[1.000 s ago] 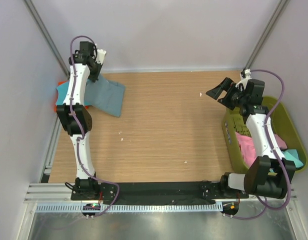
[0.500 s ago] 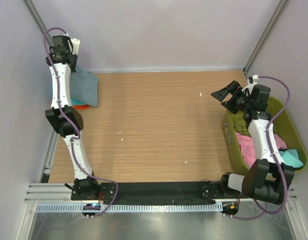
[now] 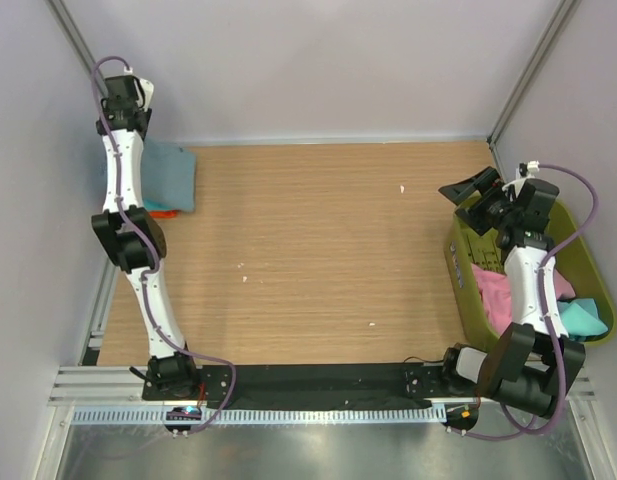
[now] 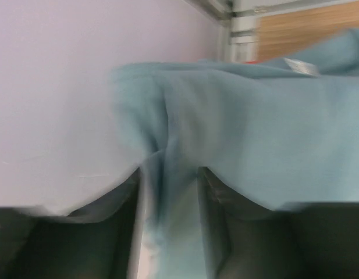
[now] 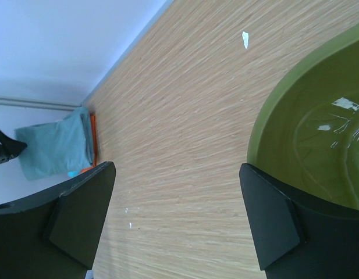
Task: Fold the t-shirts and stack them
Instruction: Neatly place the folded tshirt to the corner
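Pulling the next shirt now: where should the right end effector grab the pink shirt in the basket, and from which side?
Probably pinch the raised crumpled fold of the pink shirt, coming straight down from above. It lies heaped inside the basket, whose walls block a sideways approach, and the open right end effector hangs by the basket's far corner.

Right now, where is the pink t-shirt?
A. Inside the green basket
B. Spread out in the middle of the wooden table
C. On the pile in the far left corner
A: the pink t-shirt lies bunched up inside the olive-green basket at the right side of the table, next to the right arm.
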You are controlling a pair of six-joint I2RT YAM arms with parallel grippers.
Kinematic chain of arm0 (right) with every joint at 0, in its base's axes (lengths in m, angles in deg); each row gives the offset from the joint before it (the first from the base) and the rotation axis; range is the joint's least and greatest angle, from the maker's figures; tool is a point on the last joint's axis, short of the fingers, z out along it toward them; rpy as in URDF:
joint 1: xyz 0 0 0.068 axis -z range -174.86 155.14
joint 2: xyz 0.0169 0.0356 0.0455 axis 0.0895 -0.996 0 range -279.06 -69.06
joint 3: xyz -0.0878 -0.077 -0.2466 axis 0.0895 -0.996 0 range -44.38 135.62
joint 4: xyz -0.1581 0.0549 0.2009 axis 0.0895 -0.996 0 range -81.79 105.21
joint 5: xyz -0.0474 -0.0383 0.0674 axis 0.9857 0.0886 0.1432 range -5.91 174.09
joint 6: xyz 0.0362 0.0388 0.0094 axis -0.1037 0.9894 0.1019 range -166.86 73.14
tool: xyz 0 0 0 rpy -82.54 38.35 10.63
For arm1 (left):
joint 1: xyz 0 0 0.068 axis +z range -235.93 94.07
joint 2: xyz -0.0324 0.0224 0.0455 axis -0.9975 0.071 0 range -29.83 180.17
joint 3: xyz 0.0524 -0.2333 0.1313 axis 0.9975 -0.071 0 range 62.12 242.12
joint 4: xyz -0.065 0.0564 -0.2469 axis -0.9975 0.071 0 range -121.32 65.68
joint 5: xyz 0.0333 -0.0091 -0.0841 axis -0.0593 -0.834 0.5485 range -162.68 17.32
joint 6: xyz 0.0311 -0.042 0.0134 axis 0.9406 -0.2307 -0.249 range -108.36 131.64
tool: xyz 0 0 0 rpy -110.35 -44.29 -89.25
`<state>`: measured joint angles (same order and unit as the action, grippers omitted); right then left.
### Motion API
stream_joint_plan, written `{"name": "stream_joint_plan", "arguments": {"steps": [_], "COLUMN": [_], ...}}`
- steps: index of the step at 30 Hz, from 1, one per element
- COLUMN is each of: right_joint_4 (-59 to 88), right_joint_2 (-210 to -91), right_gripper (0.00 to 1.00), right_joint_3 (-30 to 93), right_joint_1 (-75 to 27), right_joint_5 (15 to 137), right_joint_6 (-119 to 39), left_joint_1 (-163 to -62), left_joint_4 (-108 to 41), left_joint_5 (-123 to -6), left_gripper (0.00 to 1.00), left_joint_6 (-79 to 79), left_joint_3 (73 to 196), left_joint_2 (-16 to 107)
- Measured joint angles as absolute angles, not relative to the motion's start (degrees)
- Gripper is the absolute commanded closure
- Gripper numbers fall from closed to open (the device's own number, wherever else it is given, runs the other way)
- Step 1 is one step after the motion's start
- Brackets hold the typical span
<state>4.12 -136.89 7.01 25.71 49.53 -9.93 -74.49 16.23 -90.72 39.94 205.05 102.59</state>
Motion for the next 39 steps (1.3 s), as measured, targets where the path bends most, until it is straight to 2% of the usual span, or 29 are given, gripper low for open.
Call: {"name": "stream_joint_plan", "arguments": {"steps": [2,3,5,6,8,10,16,20,23,27,30,35,39], "right_joint_4": [4.10,4.10,4.05,4.01,4.03,3.94,-0.54,-9.15,-15.53,-19.55,-21.56,-25.13,-25.13], "right_joint_2": [-136.89,-136.82,-136.69,-136.56,-135.97,-135.01,-132.93,-132.98,-133.61,-135.16,-139.58,-154.68,-159.47], "right_gripper": [0.06,0.06,0.06,0.06,0.05,0.03,0.02,0.00,0.00,0.00,0.00,0.00,0.00], "right_joint_3": [7.01,7.01,7.01,7.01,6.90,6.71,7.80,11.91,17.00,24.96,33.31,47.80,48.94], "right_joint_1": [26.30,26.59,27.16,27.40,27.92,28.25,28.25,27.97,25.26,16.27,13.43,12.56,6.55], "right_joint_5": [49.39,49.33,49.18,49.15,49.02,48.98,48.98,49.48,51.01,55.34,60.28,67.47,73.48], "right_joint_6": [-9.69,-9.65,-9.60,-9.60,-9.60,-9.76,-16.45,-24.31,-29.97,-33.54,-34.74,-35.81,-34.30], "left_joint_1": [-74.86,-75.17,-75.89,-76.46,-78.20,-81.68,-102.01,-113.77,-113.92,-112.04,-111.89,-112.10,-112.02], "left_joint_4": [11.84,9.32,6.13,4.82,2.90,0.82,-1.89,6.02,10.79,14.52,15.22,15.07,14.94], "left_joint_5": [-96.25,-99.16,-103.99,-106.02,-108.60,-110.65,-110.76,-100.75,-92.78,-88.14,-87.64,-89.23,-89.56], "left_gripper": [0.30,0.24,0.22,0.14,0.12,0.01,0.00,0.00,0.00,0.01,0.00,0.00,0.00], "left_joint_6": [40.35,40.51,39.48,38.84,38.45,38.78,36.22,25.27,18.45,12.40,9.84,9.16,8.88], "left_joint_3": [204.70,204.24,203.59,203.59,203.41,200.68,185.12,181.23,178.74,177.64,178.17,180.46,178.28], "left_joint_2": [103.55,103.84,103.95,103.90,103.03,100.21,84.32,76.04,71.07,68.45,68.56,68.47,66.07]}}
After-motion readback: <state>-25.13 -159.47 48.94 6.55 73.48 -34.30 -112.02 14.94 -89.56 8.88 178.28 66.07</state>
